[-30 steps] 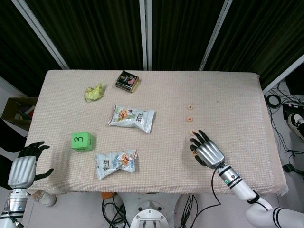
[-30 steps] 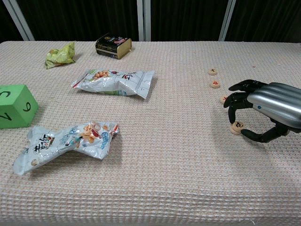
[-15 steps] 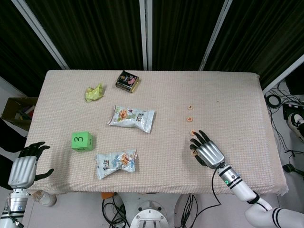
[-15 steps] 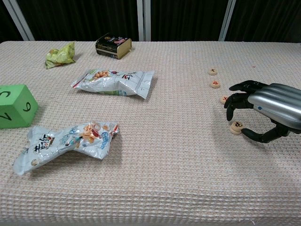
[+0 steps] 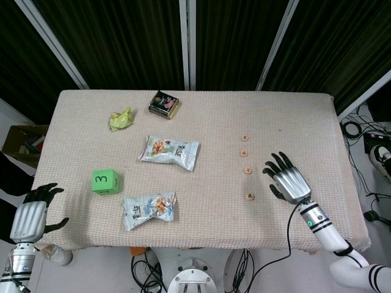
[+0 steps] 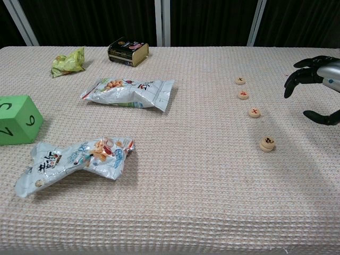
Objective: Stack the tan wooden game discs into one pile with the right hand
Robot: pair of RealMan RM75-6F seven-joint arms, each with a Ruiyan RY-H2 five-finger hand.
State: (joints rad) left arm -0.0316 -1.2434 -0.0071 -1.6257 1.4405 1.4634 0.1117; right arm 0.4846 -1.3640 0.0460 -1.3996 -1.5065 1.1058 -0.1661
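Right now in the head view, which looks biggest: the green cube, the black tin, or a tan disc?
1. Green cube
2. Black tin, close to the cube, so unsure
3. Tan disc, clearly smallest

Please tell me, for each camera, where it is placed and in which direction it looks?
Head view: high above the near table edge, looking steeply down; shows the left hand and the right hand.
Chest view: low at the near edge, looking across the table toward the curtain; only the right hand shows.
Shared: four tan discs, green cube.
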